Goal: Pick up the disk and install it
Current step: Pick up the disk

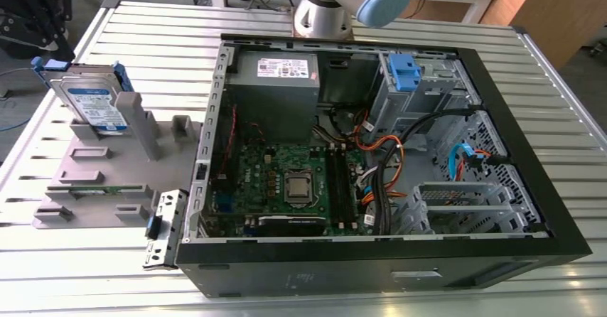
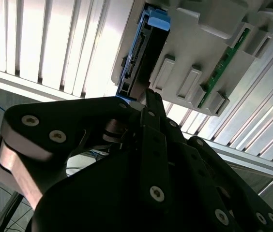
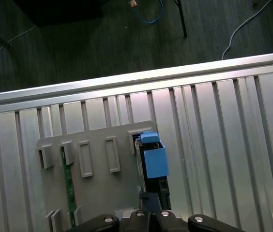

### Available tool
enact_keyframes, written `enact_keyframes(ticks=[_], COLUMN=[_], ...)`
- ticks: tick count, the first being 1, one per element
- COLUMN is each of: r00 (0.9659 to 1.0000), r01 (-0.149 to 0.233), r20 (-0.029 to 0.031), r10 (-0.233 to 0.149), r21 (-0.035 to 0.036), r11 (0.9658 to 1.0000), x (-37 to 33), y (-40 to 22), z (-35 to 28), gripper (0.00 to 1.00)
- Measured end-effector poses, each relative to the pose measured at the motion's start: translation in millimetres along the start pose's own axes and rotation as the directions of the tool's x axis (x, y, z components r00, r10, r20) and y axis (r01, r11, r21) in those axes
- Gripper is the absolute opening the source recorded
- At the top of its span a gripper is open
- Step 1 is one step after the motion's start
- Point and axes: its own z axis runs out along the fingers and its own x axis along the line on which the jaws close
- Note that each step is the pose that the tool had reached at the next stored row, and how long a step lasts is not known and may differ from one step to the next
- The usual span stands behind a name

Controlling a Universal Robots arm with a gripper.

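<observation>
Exterior view: disk upright in holder

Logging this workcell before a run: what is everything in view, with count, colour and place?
disk: one, silver-grey with blue rails, standing upright in the holder.
holder: one, grey, on the table at the exterior view's left.
memory module: one, green, on edge in the holder.
computer case: one, black, open, on the table.
motherboard: one, green, inside the case.
drive caddy: one, blue, in the case's bay.
cables: several, orange and black, inside the case.
table: one, silver, slatted, under everything.
robot arm: one, grey with pale blue cap, beyond the case.
gripper: one, black, near the disk in both wrist views.
</observation>
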Motion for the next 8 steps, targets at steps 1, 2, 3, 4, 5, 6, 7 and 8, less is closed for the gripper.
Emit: enact_keyframes(ticks=[1, 2, 3, 4, 5, 6, 7, 8], r00=[1.0, 1.0, 0.9999, 0.9998, 0.9997, 0.9996, 0.9995, 0.9994], r01=[0.003, 0.007, 0.012, 0.018, 0.024, 0.03, 0.033, 0.034], r20=[-0.0001, -0.0003, -0.0005, -0.0007, -0.001, -0.0014, -0.0016, -0.0016], r10=[-0.003, -0.007, -0.012, -0.018, -0.024, -0.03, -0.033, -0.034], r21=[-0.0002, -0.0002, -0.0003, -0.0004, -0.0005, -0.0008, -0.001, -0.001], r11=[1.0, 1.0, 0.9999, 0.9998, 0.9997, 0.9996, 0.9995, 0.9994], x=[-0.4, -0.7, -0.8, -1.0, -1.1, -1.4, -1.8, -2.1], y=[-0.1, -0.1, -0.1, -0.1, -0.2, -0.2, -0.2, -0.3], z=[0.1, 0.4, 0.8, 1.2, 1.6, 2.1, 2.8, 3.7], gripper=[0.11, 0.11, 0.11, 0.11, 0.11, 0.11, 0.11, 0.11])
